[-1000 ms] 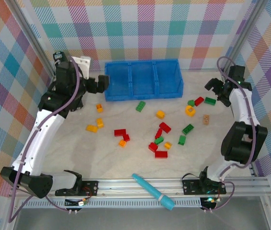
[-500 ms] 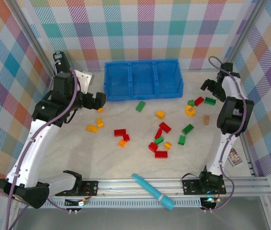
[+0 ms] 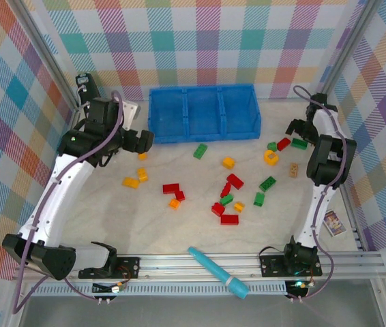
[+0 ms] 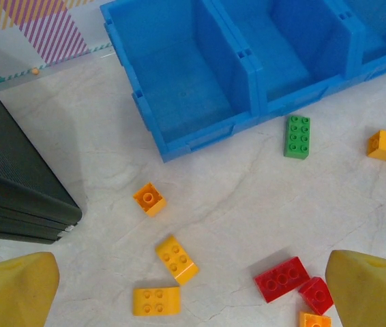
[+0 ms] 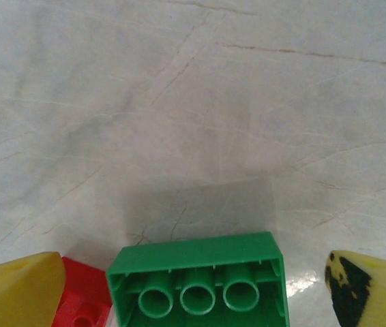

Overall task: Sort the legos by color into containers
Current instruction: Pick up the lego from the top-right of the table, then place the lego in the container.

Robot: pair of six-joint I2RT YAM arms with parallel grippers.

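Left gripper (image 4: pixel 193 289): fingers spread wide, grasping nothing. Yellow-orange legos (image 4: pixel 176 259) and a red pair (image 4: pixel 281 278) lie on the table (image 4: pixel 247 204) between and just ahead of the fingertips, with the blue bin (image 4: pixel 244 68) farther ahead. Right gripper (image 5: pixel 196 289): fingers released and standing clear on either side of an upturned green brick (image 5: pixel 198 286). A red brick (image 5: pixel 84 303) lies against it, beside one fingertip.

My yellow fingertips (image 5: pixel 16 289) flank a green lego (image 5: pixel 200 283) and a red lego (image 5: pixel 80 303) on a cream, grey-veined table (image 5: pixel 179 102); bin (image 4: pixel 200 138) bright blue, walls (image 3: pixel 247 41) pastel plaid.
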